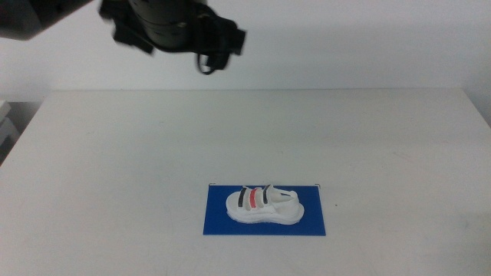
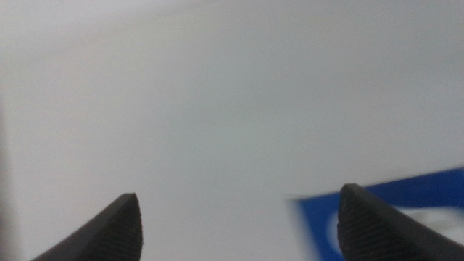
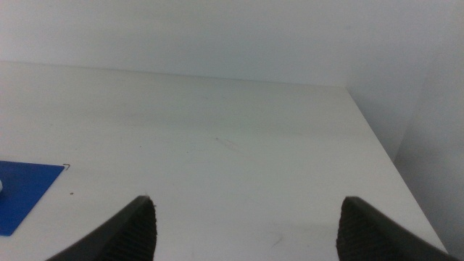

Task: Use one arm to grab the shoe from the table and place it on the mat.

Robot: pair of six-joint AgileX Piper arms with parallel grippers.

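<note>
The shoe [image 1: 265,205] lies on its sole on the blue mat [image 1: 219,220], which rests flat on the white table [image 1: 115,153] toward the near edge in the middle view. The shoe sits roughly in the middle of the mat, its black, red and black straps facing up, with blue showing all around it.

The left arm [image 1: 165,23] hangs high over the far left part of the table, well apart from the shoe and mat. Its claw [image 2: 239,217] is released: in the left wrist view the two dark jaws stand wide apart with nothing between them, over bare table, with a blurred corner of the mat beside one jaw.

The right claw [image 3: 246,221] is also released and empty, jaws spread over the table, a corner of the mat at the view's edge.
</note>
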